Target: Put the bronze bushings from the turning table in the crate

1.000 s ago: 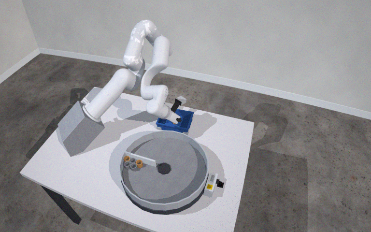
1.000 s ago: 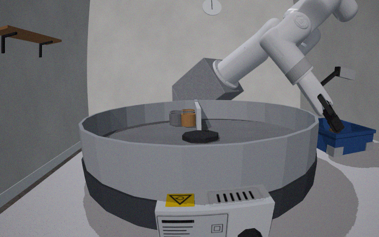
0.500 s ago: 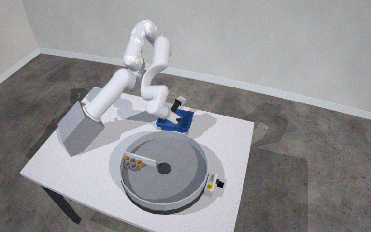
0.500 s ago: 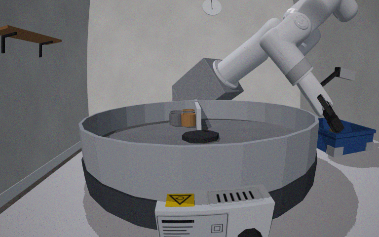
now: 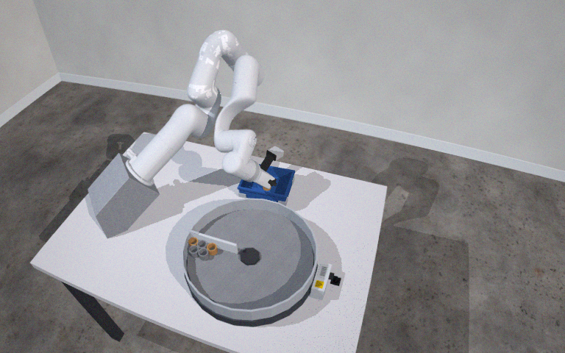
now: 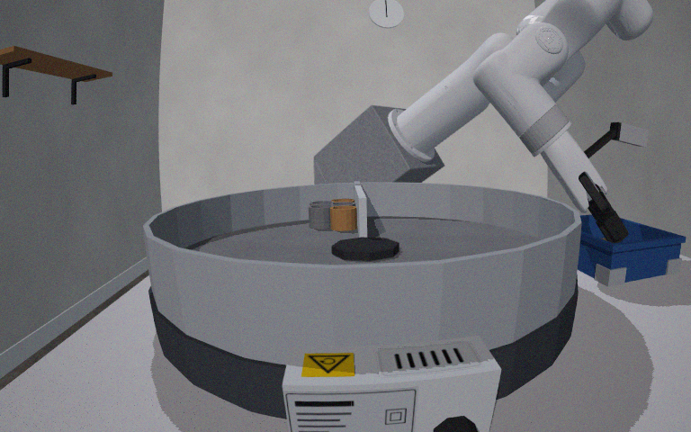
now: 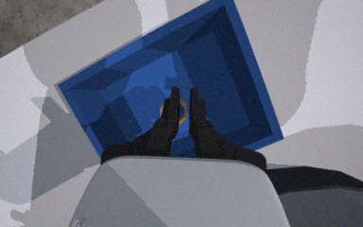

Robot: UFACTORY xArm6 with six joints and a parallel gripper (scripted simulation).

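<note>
Gripper [image 5: 271, 183] [image 6: 616, 238] [image 7: 184, 97] stands slightly open, gripping nothing; bronze bushing [image 5: 266, 188] [image 7: 185, 113] in crate [image 5: 264, 196] [image 6: 647, 265] [image 7: 255, 65] appears stiff, fairly heavy, possibly slippery. Wall pinch advised.

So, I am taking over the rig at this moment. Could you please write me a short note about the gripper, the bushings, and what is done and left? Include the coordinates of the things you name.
Gripper [image 5: 272, 183] [image 6: 615, 238] [image 7: 184, 97]: over the blue crate [image 5: 287, 171] [image 6: 636, 245] [image 7: 255, 71], fingers slightly apart, apparently holding nothing.
Done: one bronze bushing [image 5: 266, 188] [image 7: 185, 113] shows in the crate, below the fingertips; whether it lies flat, I cannot tell.
On the turning table [image 5: 271, 287] [image 6: 356, 305]: two bronze bushings and three steel bushings, bunched beside the white divider [image 5: 214, 241] [image 6: 361, 211].
Left: move those two bronze ones to the crate, let go, and leave the steel ones.
</note>
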